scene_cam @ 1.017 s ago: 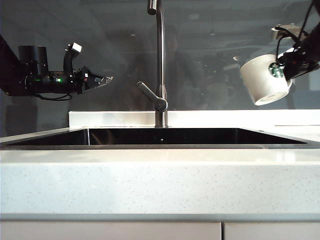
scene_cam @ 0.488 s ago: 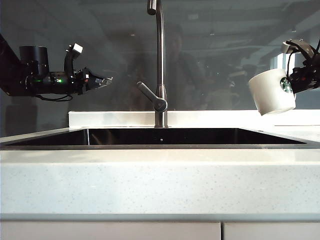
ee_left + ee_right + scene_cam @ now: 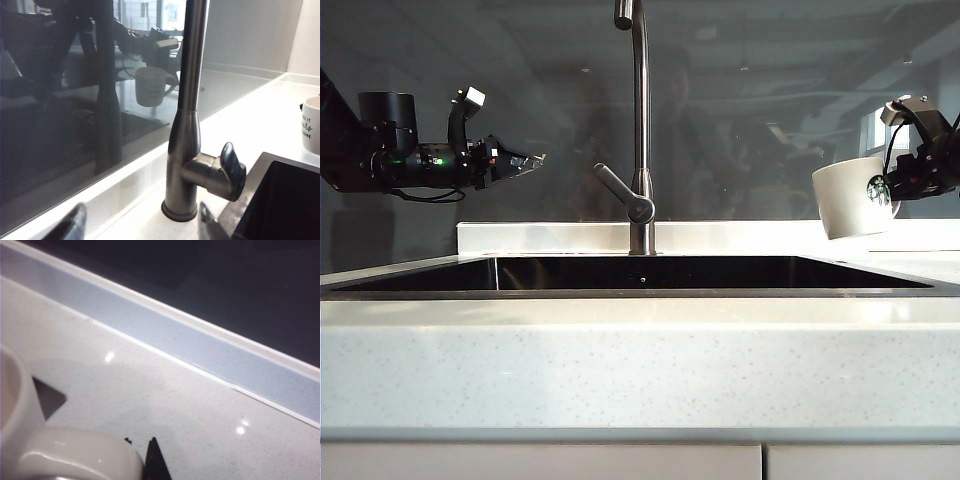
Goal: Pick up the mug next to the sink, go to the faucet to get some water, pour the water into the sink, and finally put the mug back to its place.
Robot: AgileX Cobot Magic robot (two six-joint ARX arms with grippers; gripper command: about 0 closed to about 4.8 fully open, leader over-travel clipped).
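Above counter (image 3: 640,370), right pincer (image 3: 900,185) clamps mug (image 3: 845,197); left pincer (image 3: 525,160) gapes empty.

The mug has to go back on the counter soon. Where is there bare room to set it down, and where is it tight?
Bare counter lies right of the sink, below the mug held in the right gripper. Around the faucet it is tighter, with the open left gripper hovering beside it.

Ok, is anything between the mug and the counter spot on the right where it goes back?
Nothing visible. The right end effector holds the mug in the air over the counter right of the sink; the counter there shows bare.
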